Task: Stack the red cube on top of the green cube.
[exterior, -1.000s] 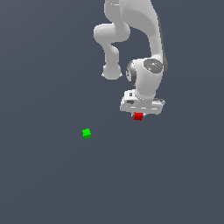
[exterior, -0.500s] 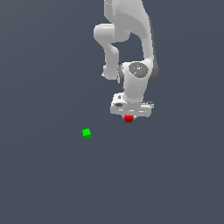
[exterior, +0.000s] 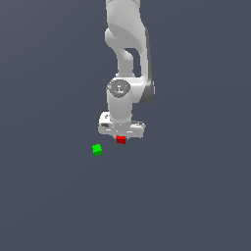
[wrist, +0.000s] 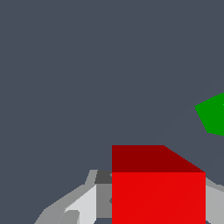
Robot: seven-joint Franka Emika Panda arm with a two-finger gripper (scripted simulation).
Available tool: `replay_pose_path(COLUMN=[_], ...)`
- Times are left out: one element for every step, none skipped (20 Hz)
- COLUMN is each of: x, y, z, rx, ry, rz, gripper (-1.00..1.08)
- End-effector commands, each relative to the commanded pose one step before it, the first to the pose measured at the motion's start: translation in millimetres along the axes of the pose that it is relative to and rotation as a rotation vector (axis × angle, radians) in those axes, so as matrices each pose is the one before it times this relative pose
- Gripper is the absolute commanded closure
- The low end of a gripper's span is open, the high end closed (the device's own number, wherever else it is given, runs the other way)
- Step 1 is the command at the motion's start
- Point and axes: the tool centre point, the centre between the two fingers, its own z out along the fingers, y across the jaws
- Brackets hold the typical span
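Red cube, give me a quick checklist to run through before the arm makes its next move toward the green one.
1. Red cube between the fingers: ok, it sits at the gripper in both views.
2. Red cube lifted off the floor: ok, the gripper holds it up.
3. Green cube in sight: ok, visible in the exterior view and at the wrist view's edge.
4. Green cube top free: ok, nothing rests on it.
5. Red cube centred over the green cube: not ok, it is still off to the exterior view's right of it.
6. Path between the cubes: ok, only bare floor shows.
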Motion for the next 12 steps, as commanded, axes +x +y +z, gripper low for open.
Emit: replay_pose_path(x=[9.58,3.60,3.45,3.29,3.16,2.94,2.75,2.55,2.34,2.11,1.86,1.59], y=[29.02,10.34,9.76,9.17,8.32,7.93,7.28,6.61,5.93,5.22,4.50,3.78], z=[5.33,2.02,1.90,1.79,1.99,1.54,1.42,1.28,1.15,1.01,0.87,0.73], rx=[0.00007,0.00000,0.00000,0.00000,-0.00022,0.00000,0.00000,0.00000,0.00000,0.00000,0.00000,0.00000], ry=[0.00082,0.00000,0.00000,0.00000,-0.00054,0.00000,0.00000,0.00000,0.00000,0.00000,0.00000,0.00000], rz=[-0.00080,0.00000,0.00000,0.00000,-0.00036,0.00000,0.00000,0.00000,0.00000,0.00000,0.00000,0.00000], gripper=[1.08,1.08,1.08,1.08,1.08,1.08,1.08,1.08,1.08,1.08,1.08,1.08])
